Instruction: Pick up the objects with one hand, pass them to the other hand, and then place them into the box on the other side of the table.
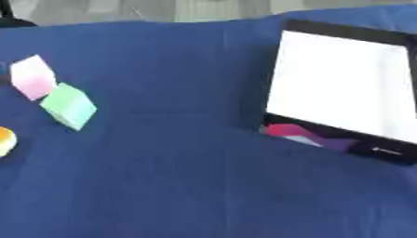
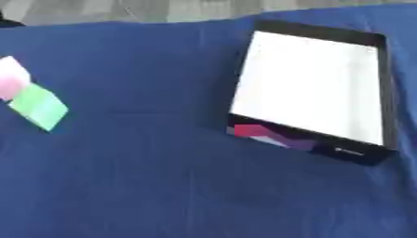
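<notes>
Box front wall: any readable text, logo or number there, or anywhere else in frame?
Nothing can be read.
Box, front wall: a small pale mark beside the red and purple pattern, too blurred to read.
Pink block, green block, orange and yellow object at the left edge, blue tablecloth: no text visible.

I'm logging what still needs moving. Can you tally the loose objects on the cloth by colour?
Pink block: 1
Green block: 1
Orange-yellow round thing, at the left edge: 1
Total: 3, all outside the box.
</notes>
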`<act>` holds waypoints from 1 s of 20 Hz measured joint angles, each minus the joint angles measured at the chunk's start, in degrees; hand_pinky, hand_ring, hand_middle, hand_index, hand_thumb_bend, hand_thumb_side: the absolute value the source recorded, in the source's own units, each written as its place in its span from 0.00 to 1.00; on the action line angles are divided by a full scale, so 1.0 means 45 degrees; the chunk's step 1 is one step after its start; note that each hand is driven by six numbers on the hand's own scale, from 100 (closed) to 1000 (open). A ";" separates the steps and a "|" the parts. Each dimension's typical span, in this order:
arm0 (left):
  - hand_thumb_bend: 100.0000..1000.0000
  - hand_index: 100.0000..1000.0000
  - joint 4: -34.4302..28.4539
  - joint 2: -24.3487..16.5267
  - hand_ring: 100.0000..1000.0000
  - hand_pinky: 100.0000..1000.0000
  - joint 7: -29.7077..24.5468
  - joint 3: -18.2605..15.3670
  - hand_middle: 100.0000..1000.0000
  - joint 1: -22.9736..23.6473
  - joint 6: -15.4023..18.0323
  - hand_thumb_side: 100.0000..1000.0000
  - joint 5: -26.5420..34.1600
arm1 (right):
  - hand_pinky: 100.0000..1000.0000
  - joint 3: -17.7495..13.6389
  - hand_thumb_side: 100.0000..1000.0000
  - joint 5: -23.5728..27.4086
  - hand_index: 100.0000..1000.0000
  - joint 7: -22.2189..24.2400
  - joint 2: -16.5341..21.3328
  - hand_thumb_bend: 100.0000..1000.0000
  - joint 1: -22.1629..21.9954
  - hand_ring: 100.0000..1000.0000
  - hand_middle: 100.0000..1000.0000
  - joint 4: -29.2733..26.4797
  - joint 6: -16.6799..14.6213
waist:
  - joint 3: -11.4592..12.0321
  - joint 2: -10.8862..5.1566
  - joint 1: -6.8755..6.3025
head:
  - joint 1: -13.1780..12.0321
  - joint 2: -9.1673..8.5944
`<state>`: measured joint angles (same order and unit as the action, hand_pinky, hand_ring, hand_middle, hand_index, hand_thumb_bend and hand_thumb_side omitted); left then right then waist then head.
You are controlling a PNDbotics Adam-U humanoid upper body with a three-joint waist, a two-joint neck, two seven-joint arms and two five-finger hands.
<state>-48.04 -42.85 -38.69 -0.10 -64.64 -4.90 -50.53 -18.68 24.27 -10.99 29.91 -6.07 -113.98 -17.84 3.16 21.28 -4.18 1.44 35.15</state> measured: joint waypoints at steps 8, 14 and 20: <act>0.79 0.79 0.0000 -0.0005 0.81 0.82 -0.0059 0.0000 0.74 0.0004 0.0054 0.00 0.0022 | 0.82 -0.0071 0.12 0.0137 0.94 0.0094 0.0136 0.60 -0.0019 0.81 0.70 0.0000 -0.0184 | 0.0027 0.0000 0.0069 | -0.0184 0.0000; 0.81 0.79 -0.0003 -0.0005 0.82 0.82 -0.0107 0.0013 0.74 0.0004 0.0103 0.00 0.0018 | 0.82 -0.0071 0.12 0.0165 0.94 0.0097 0.0137 0.59 -0.0023 0.81 0.69 0.0000 -0.0181 | 0.0028 0.0000 0.0069 | -0.0436 -0.0004; 0.82 0.79 -0.0004 -0.0004 0.82 0.83 -0.0090 0.0067 0.74 0.0011 0.0218 0.00 -0.0098 | 0.82 -0.0068 0.12 0.0165 0.94 0.0105 0.0138 0.59 -0.0016 0.80 0.69 0.0000 -0.0183 | -0.0003 0.0000 0.0069 | -0.1017 -0.0141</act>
<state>-48.05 -42.87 -39.10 0.20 -64.59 -3.92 -50.97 -18.98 25.01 -10.52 30.53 -6.14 -113.98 -18.66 3.15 21.28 -3.87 -3.13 34.51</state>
